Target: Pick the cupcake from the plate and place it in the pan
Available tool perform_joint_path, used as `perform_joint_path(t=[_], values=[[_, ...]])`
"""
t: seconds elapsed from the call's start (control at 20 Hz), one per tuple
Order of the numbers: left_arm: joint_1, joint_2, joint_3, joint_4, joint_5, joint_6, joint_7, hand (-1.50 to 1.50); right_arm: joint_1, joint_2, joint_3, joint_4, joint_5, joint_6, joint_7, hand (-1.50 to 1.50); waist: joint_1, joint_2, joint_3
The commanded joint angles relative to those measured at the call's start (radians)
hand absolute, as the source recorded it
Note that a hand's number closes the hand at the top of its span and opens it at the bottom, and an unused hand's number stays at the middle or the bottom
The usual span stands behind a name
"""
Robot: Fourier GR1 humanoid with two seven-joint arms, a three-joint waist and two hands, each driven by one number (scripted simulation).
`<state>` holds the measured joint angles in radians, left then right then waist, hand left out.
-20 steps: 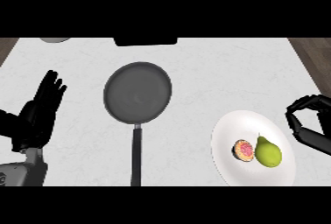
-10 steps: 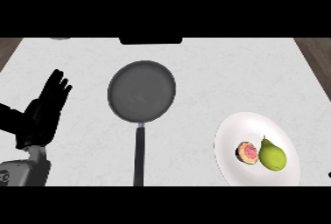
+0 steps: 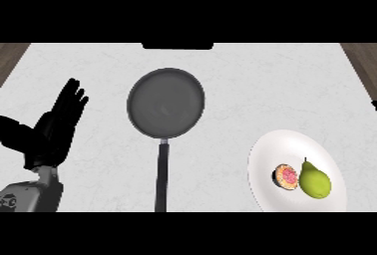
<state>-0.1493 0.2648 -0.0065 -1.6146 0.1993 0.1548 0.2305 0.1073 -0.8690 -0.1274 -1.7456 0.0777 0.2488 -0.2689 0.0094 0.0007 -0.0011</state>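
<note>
The fingers (image 3: 72,97) of the left hand (image 3: 52,132) are standing straight and spread, pointing up the view at the left edge, holding nothing and touching nothing; this black hand is resting above its grey forearm (image 3: 33,194), which is entering from the lower left corner. Compared with a second ago, the left hand is sitting slightly further right and higher in the view, and the right hand, which was showing curled at the right edge then, is now showing only a small black tip there, so its fingers cannot be told. The plate and pan are also lying a little further right than before, the plate lower and the pan slightly higher, as if the view is shifting. The cupcake (image 3: 286,176) is lying on the white plate (image 3: 269,154) at the lower right, left of centre on it; it is showing as a small round thing with a dark brown rim and a pink, speckled top. Just beside it, on its right and seemingly touching, a yellow-green pear (image 3: 314,181) is lying with its thin stem pointing up the view. The plate is smooth, glossy and oval-looking. Well apart to the left, the pan (image 3: 166,102) is sitting near the centre, dark grey, round and matte, its long black handle (image 3: 161,177) running straight down. The counter (image 3: 250,89) is pale grey with faint marbling.
</note>
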Motion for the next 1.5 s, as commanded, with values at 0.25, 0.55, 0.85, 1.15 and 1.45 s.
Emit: perform_joint_path(t=[0.25,0.55,0.85,1.15,1.45], values=[[-0.036,-0.014,-0.004,0.027,-0.006,-0.012,0.005,0.0,-0.106,-0.073,0.25,-0.048,0.188,0.175,0.245,-1.5,0.01,0.005,0.0],[0.001,-0.012,0.015,-0.016,-0.017,-0.012,0.016,0.0,-0.169,-0.038,0.31,-0.149,0.2,0.33,0.401,-1.5,-0.003,-0.001,0.001],[0.065,-0.031,0.012,-0.026,-0.027,-0.035,-0.033,0.0,-0.116,-0.073,0.304,-0.269,0.342,0.353,0.441,-1.5,-0.007,-0.004,0.0],[0.005,-0.027,0.051,0.008,-0.032,-0.038,0.001,0.0,-0.084,0.029,0.328,-0.344,0.49,0.363,0.517,-1.5,-0.012,-0.002,0.001],[-0.004,-0.048,0.048,-0.001,-0.056,-0.041,0.011,0.0,-0.201,0.214,0.396,-0.3,0.529,0.428,0.586,-1.5,-0.005,0.0,0.001]])
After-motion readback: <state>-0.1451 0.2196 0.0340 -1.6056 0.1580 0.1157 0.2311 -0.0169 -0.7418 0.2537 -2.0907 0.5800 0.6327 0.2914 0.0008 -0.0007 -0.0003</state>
